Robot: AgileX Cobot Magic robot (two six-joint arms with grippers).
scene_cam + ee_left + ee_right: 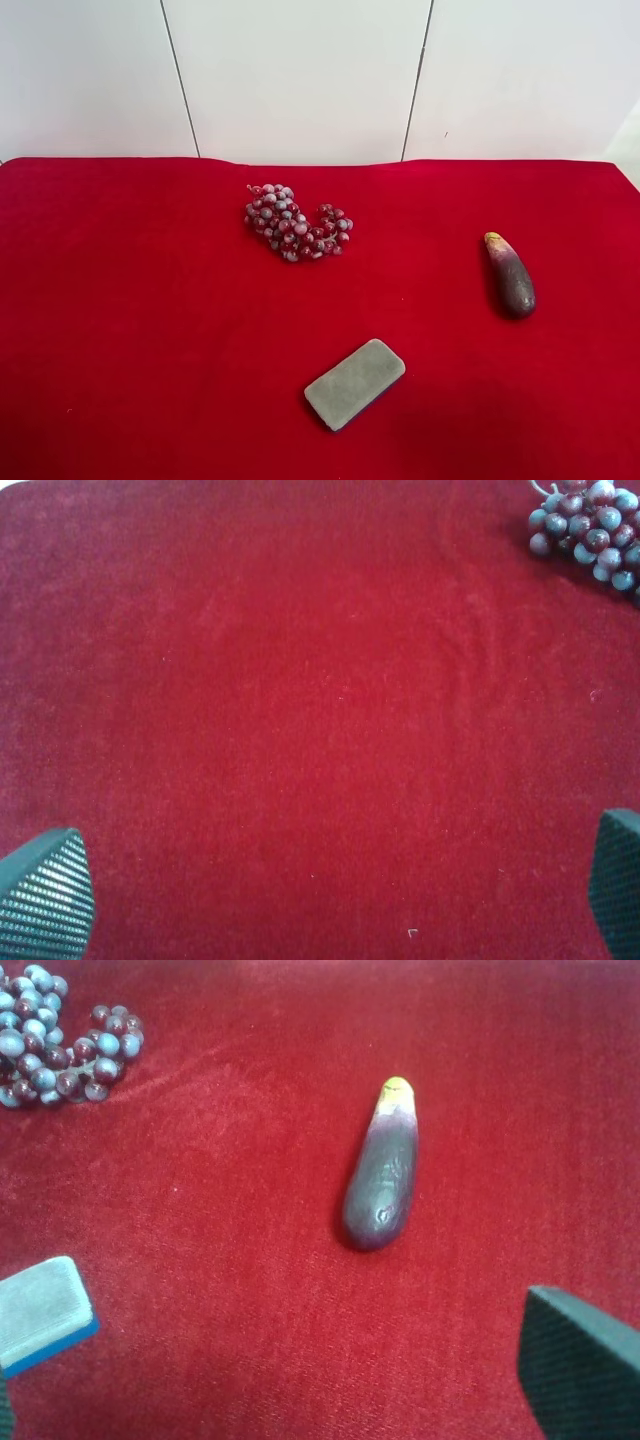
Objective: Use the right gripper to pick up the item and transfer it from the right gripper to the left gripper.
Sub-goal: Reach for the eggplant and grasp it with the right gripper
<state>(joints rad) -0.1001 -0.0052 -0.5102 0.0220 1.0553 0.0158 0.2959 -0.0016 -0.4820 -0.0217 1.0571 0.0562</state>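
On the red velvet-like cloth, a small elongated dark-purple eggplant with a yellowish-green stem end is seen lying flat toward the exterior high view's right. Its stem end is turned toward the white panelled wall. A bunch of red-purple grapes is laid near the middle of the cloth, and a flat grey rectangular block is set nearer the front edge. Both are well apart from the eggplant.

In the right wrist view the eggplant is shown ahead of the right gripper and untouched by it. The jaws are spread wide and nothing is held. The left gripper is likewise spread wide and empty above bare cloth, with the grapes seen well beyond it.
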